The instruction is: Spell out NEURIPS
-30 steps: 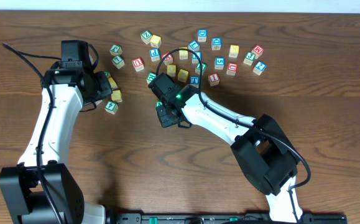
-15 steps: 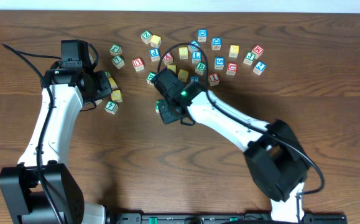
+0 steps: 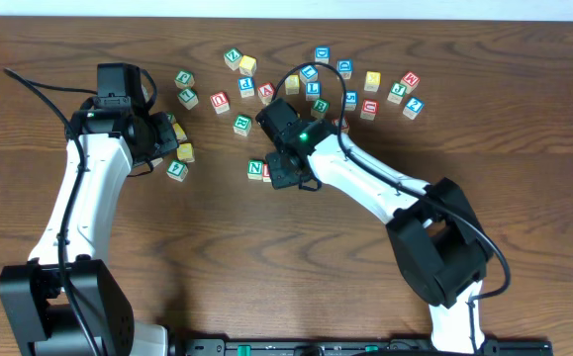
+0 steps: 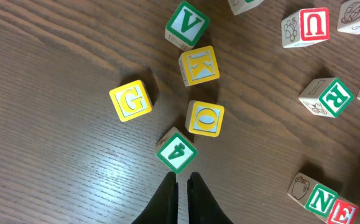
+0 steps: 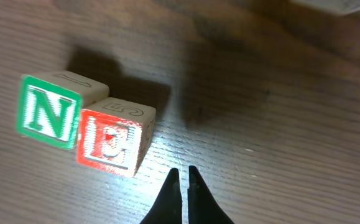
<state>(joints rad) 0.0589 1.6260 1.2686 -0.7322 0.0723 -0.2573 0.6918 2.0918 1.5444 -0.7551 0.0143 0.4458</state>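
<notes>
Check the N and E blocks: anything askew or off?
Minor only. The N block and E block touch, letters up and in order, but E seems to sit slightly offset from N's line instead of flush. No damage visible.

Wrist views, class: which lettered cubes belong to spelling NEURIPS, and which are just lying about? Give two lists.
For the job: N cube, E cube, U cube, R cube.
Lying about: A cube, K cube, G cube, O cube, 4 cube.
</notes>
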